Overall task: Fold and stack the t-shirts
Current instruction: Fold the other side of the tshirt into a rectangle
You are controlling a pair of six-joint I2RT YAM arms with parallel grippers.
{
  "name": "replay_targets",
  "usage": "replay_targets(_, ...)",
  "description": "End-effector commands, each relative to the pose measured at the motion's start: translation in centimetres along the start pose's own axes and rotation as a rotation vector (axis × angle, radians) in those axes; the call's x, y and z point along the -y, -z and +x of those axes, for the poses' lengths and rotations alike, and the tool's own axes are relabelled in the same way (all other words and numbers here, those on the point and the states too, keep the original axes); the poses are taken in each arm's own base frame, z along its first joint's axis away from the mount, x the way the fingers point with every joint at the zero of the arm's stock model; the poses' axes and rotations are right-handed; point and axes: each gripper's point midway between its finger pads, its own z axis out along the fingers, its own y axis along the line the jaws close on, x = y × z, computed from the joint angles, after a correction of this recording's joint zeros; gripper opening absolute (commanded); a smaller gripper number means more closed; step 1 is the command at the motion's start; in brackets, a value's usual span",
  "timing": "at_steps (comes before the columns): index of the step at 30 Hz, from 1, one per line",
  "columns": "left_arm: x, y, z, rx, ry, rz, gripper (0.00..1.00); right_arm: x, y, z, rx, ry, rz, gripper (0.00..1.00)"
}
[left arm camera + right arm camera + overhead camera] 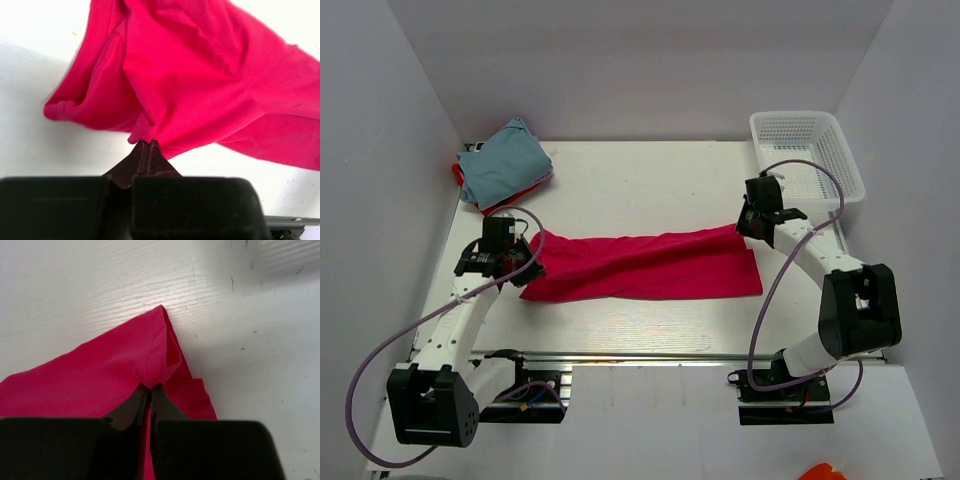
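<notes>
Across the middle of the desk (650,180) you have the magenta-pink t-shirt (640,268) drawn out into a long band. Its long axis runs left to right, one end pointing at each arm. Your left pincer (146,145) is clamped together on a bunched fold at the shirt's left end. Your right pincer (148,387) is pinched tight on a seamed corner at the far right end. Between the two the cloth creases lengthwise, and the lower right part spreads flat on the desk toward the near edge. At the far left corner you can see the blue-grey t-shirt (505,160) lying on the red t-shirt (457,172), well apart from the stretched one. A white mesh basket (810,150) sits at the far right corner.
</notes>
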Motion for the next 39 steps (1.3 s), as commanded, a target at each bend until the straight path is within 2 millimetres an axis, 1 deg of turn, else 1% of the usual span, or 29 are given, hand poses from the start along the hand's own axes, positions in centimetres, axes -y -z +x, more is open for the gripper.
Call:
replay_targets(1,1.9,0.0,-3.2,0.098,0.008,0.057,0.0,-1.3,0.1,-4.2,0.127,-0.013,-0.028,0.0)
replay_targets(2,2.1,-0.1,-4.0,0.114,0.007,0.055,0.0,-1.5,0.0,-4.7,0.136,-0.003,-0.029,0.0)
replay_targets(3,2.7,-0.5,-5.3,0.128,0.007,0.053,0.0,-1.6,-0.9,-4.6,0.125,0.005,-0.02,0.0)
replay_targets(4,3.1,-0.7,-6.2,0.143,0.023,0.048,0.0,-2.3,-0.5,-6.6,0.164,0.005,-0.034,0.0)
replay_targets(5,3.6,-0.9,-7.0,0.15,0.022,0.053,0.0,-2.6,-0.7,-7.0,0.171,0.009,-0.034,0.0)
replay_targets(6,3.8,-1.6,-8.4,0.152,0.031,0.032,0.0,-3.1,-1.2,-8.0,0.176,0.014,-0.036,0.0)
replay_targets(7,3.9,-1.9,-9.1,0.156,0.032,0.02,0.0,-3.1,-1.3,-8.1,0.168,0.018,-0.029,0.0)
replay_targets(8,4.7,-1.6,-10.3,0.168,0.031,0.028,0.0,-2.9,-1.8,-8.0,0.156,0.019,-0.014,0.0)
replay_targets(10,4.7,-2.4,-10.4,0.136,0.043,0.007,0.0,-2.9,-1.5,-8.8,0.176,0.017,-0.003,0.0)
replay_targets(12,4.7,-2.4,-10.4,0.136,0.043,0.007,0.0,-2.5,-1.4,-8.8,0.184,0.01,0.006,0.0)
replay_targets(13,4.8,-2.4,-10.6,0.143,0.042,0.012,0.0,-2.2,-1.5,-8.2,0.172,0.015,0.011,0.0)
replay_targets(14,4.7,-2.6,-10.3,0.136,0.053,0.008,0.0,-2.1,-1.3,-7.9,0.171,0.019,0.012,0.0)
replay_targets(16,4.7,-2.2,-10.2,0.146,0.053,0.015,0.0,-1.9,-1.3,-7.4,0.159,0.018,0.01,0.0)
replay_targets(17,3.7,-1.9,-9.8,0.144,0.056,-0.026,0.0,-1.6,-1.3,-6.4,0.141,0.015,0.013,0.0)
replay_targets(19,3.1,-1.2,-9.4,0.151,0.057,-0.048,0.0,-1.4,-1.5,-5.5,0.125,0.017,0.017,0.0)
replay_targets(22,2.1,-0.8,-8.0,0.151,0.067,-0.063,0.0,-0.5,-0.7,-4.5,0.123,0.007,0.024,0.0)
replay_targets(24,1.6,-0.7,-7.6,0.156,0.068,-0.072,0.0,-0.2,-0.4,-3.9,0.117,0.006,0.027,0.0)
replay_targets(25,1.1,-1.1,-6.9,0.138,0.068,-0.084,0.0,-0.1,-0.1,-3.7,0.118,-0.001,0.023,0.0)
replay_targets(26,0.8,-1.0,-6.7,0.144,0.077,-0.093,0.0,0.2,-0.1,-3.0,0.109,-0.001,0.027,0.01)
replay_targets(27,0.3,-1.5,-5.9,0.124,0.09,-0.107,0.0,0.3,0.0,-2.9,0.108,-0.004,0.023,0.01)
replay_targets(28,0.0,-1.7,-5.5,0.114,0.09,-0.114,0.0,0.3,0.0,-2.7,0.108,-0.004,0.022,0.01)
replay_targets(29,0.0,-2.0,-5.2,0.106,0.09,-0.108,0.0,0.4,0.0,-2.0,0.09,-0.008,0.015,0.01)
replay_targets(30,-0.5,-2.3,-4.5,0.088,0.091,-0.12,0.0,0.3,0.1,-1.9,0.09,-0.007,0.008,0.01)
replay_targets(31,-0.6,-2.5,-4.4,0.09,0.1,-0.119,0.0,0.3,0.1,-1.8,0.089,-0.009,0.004,0.01)
replay_targets(33,-0.9,-2.9,-3.8,0.087,0.1,-0.121,0.0,0.4,0.2,-1.0,0.072,-0.01,-0.001,0.03)
replay_targets(34,-0.8,-2.9,-4.0,0.095,0.1,-0.116,0.0,0.4,0.2,-0.7,0.065,-0.015,0.0,0.03)
replay_targets(35,-1.1,-3.1,-3.6,0.085,0.1,-0.122,0.0,0.6,0.3,-0.6,0.065,-0.018,0.002,0.03)
replay_targets(36,-1.1,-3.5,-3.3,0.073,0.1,-0.119,0.0,1.0,0.4,0.4,0.047,-0.016,0.007,0.03)
replay_targets(39,-1.1,-3.6,-3.1,0.061,0.1,-0.117,0.0,1.1,1.0,0.9,0.048,-0.038,-0.002,0.04)
